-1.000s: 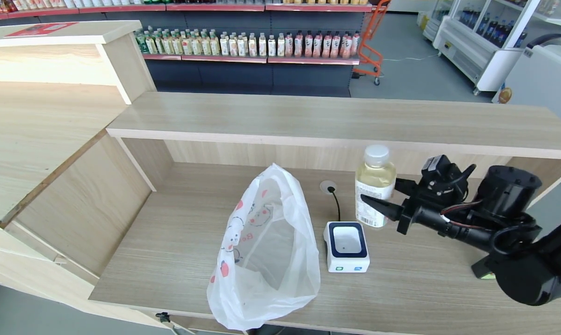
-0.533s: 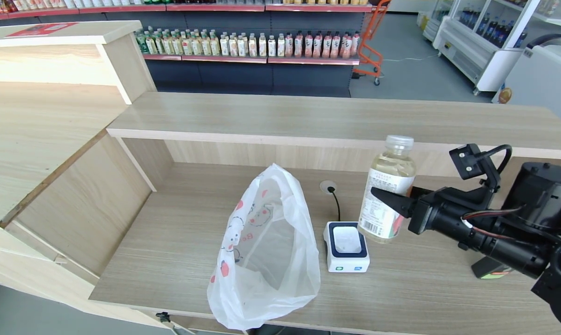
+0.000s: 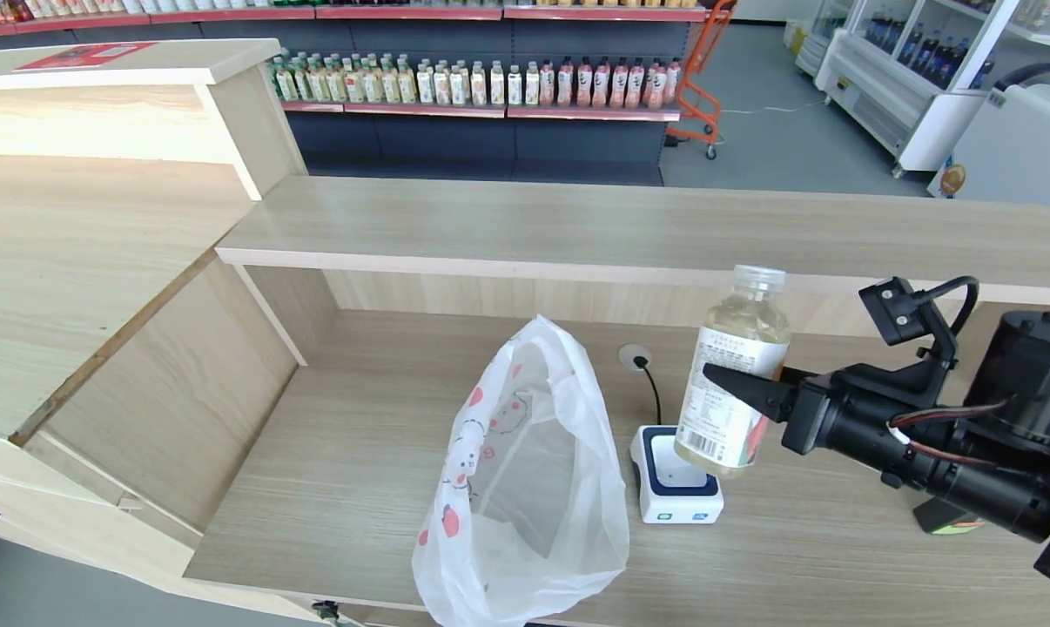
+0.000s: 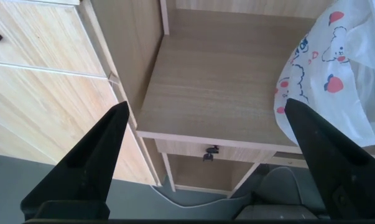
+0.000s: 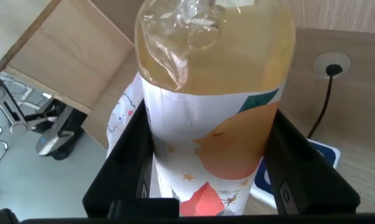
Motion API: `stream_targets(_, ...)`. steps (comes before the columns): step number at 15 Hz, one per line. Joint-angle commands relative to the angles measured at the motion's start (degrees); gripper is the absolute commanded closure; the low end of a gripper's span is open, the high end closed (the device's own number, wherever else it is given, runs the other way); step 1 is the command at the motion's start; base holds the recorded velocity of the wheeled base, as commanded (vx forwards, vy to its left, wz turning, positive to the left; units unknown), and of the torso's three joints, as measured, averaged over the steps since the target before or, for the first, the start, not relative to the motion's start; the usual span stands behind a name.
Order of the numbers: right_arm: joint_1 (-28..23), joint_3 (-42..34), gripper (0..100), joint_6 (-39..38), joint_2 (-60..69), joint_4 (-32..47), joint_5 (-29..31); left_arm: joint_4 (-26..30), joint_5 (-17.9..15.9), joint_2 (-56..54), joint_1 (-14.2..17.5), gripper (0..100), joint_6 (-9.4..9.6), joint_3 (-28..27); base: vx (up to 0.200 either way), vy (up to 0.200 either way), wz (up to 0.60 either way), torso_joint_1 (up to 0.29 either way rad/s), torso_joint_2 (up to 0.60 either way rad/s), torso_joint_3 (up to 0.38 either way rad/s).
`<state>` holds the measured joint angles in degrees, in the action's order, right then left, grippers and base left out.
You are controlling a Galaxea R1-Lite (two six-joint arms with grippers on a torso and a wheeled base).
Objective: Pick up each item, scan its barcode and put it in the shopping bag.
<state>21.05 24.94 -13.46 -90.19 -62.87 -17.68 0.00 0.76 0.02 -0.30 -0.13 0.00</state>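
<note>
One bottle (image 3: 736, 348), nearly full, so I judge it heavy, stiff and slick, best held at the label. My right gripper (image 5: 215, 177) is clamped there, holding it tilted just above the one scanner (image 3: 677, 496) mid-bench (image 3: 360, 470). One limp shopping bag (image 3: 534, 488) stands open at the front edge. My left gripper (image 4: 207, 106) hangs spread beyond that edge.

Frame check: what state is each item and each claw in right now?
bottle: capped, slightly tilted, held clear of the counter
right claw: shut on bottle
left claw: open, empty
bag: mouth open, standing on counter
scanner: flat on counter, cable attached
</note>
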Motion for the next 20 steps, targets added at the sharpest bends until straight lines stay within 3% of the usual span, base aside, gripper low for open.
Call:
stream_targets(1, 1.2, 0.1, 100, -0.7, 0.7, 0.5, 0.0, 0.0, 0.0, 0.0, 0.0, 0, -0.04, 0.0, 0.000, 0.200, 0.00, -0.002, 0.00, -0.002)
stream_targets(6, 5.6, 0.2, 100, -0.5, -4.6, 0.6, 0.1, 0.0, 0.0, 0.0, 0.0, 0, 0.05, 0.0, 0.000, 0.080, 0.00, -0.004, 0.00, 0.000)
stream_targets(9, 6.2, 0.5, 100, 4.9, -11.9, -1.0, 0.4, 0.0, 0.0, 0.0, 0.0, 0, 0.05, 0.0, 0.000, 0.000, 0.00, 0.000, 0.00, 0.000)
stream_targets(12, 5.9, 0.3, 100, 8.8, -21.7, -12.2, 0.8, 0.0, 0.0, 0.0, 0.0, 0, 0.05, 0.0, 0.000, 0.000, 0.00, 0.000, 0.00, 0.000)
stream_targets(14, 7.0, 0.2, 100, 10.2, -25.3, -14.9, 1.0, 0.0, 0.0, 0.0, 0.0, 0, 0.05, 0.0, 0.000, 0.000, 0.00, 0.000, 0.00, 0.000)
stream_targets(20, 7.7, 11.2, 100, 14.3, -40.2, -23.1, 0.7, 0.0, 0.0, 0.0, 0.0, 0, 0.05, 0.0, 0.000, 0.000, 0.00, 0.000, 0.00, 0.000)
